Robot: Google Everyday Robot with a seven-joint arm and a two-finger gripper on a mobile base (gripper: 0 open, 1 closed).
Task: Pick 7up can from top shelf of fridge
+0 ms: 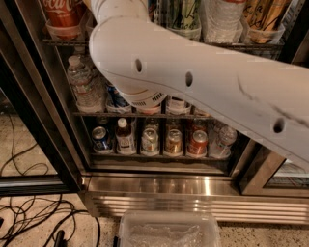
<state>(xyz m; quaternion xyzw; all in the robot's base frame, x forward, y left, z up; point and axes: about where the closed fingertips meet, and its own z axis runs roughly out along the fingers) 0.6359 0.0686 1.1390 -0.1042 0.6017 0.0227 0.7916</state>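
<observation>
My white arm [193, 82] crosses the view from the lower right and reaches up into the fridge [193, 185] at the top shelf [60, 42]. The gripper is past the top edge of the view, above the arm's wrist segment [120, 9], so it does not show. The 7up can is hidden behind the arm or out of view. A red Coca-Cola can [60, 12] stands in a clear tray at the left of the top shelf, just left of the wrist.
Bottles and cans [183, 14] fill the top shelf to the right of the arm. Water bottles [82, 84] stand on the middle rack and several cans [174, 141] on the lower rack. A clear plastic bin [169, 229] and cables [29, 217] lie on the floor.
</observation>
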